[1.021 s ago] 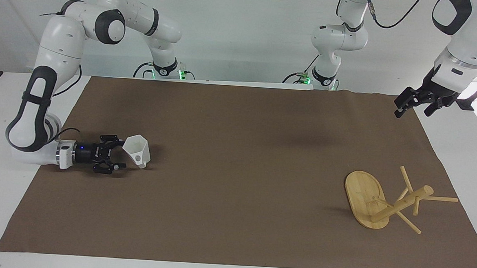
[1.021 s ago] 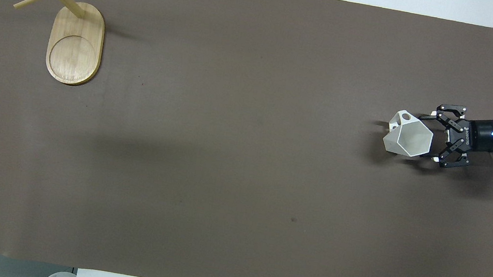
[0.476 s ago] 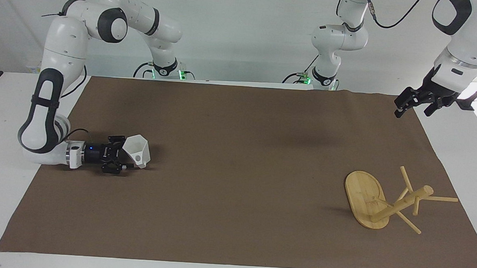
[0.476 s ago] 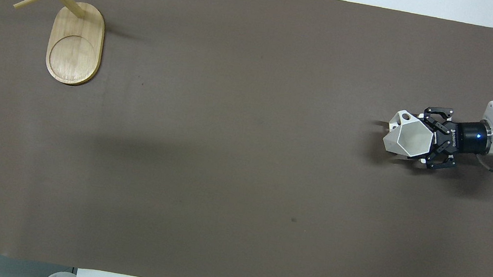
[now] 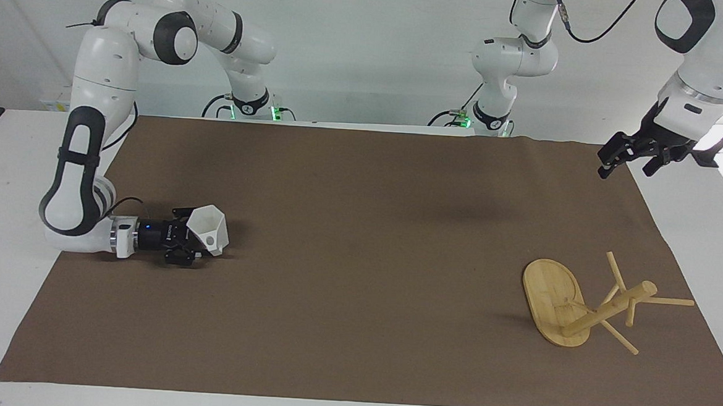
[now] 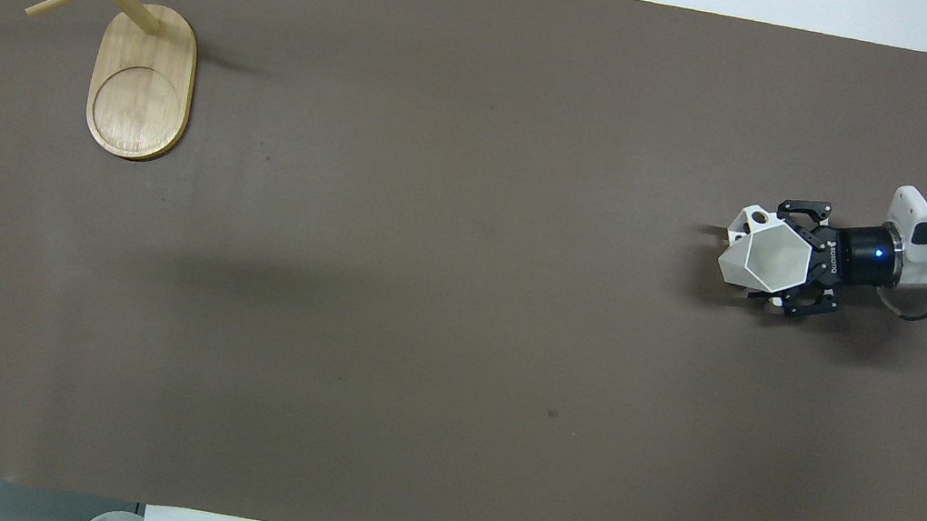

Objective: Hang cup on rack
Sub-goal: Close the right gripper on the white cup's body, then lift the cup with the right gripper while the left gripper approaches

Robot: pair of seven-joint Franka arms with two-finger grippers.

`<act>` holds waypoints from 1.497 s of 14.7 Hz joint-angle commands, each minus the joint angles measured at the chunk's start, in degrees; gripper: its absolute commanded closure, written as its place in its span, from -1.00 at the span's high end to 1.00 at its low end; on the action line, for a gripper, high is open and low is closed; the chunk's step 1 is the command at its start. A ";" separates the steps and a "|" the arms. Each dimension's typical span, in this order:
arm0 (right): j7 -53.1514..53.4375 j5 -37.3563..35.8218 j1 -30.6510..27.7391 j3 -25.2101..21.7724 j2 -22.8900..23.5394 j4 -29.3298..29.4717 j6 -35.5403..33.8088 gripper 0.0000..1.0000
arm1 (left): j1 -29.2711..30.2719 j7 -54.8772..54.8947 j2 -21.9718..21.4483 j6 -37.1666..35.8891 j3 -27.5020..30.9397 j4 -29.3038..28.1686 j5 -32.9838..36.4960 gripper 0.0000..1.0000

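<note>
White and sharp-edged, the cup stands on the brown mat at the right arm's end of the table, rim up, with its loop handle turned away from the arm. You have the right gripper lying low and level at its side, fingers spread wide to either side of the tapering body; no squeeze shows yet, and whether a finger already touches the wall I cannot tell.

Judge the cup as light, hard and rigid, probably smooth enough to slide. Its flat facets give your fingers good seats, so take two facing facets around the body and leave the handle free, since that loop must go over a peg. A narrowing body may slip upward out of a weak pinch.

You will find the rack well apart, at the left arm's end of the table, standing upright on its oval base. The left gripper waits in the air over the mat's corner, fingers apart and holding nothing.

Count: one cup, one rack, one mat, four arms.
</note>
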 commanded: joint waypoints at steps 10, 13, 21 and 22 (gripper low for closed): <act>-2.55 2.39 0.91 0.05 -2.83 -5.26 1.59 -0.19 | 0.34 -0.47 -1.63 0.02 -0.10 -1.85 -0.38 1.00; -0.71 2.48 1.26 0.13 -3.44 -5.26 2.20 -0.47 | 0.34 -0.47 -1.63 0.02 -0.10 -1.85 -0.38 1.00; 13.00 21.34 16.88 0.13 -13.20 -11.23 18.00 -0.47 | -0.28 -0.55 -2.16 -6.67 -0.72 -1.94 -0.47 1.00; 13.79 25.20 19.52 0.13 -13.11 -11.24 20.37 -0.47 | -0.54 -0.82 -2.16 -6.84 -0.89 -1.85 -0.55 1.00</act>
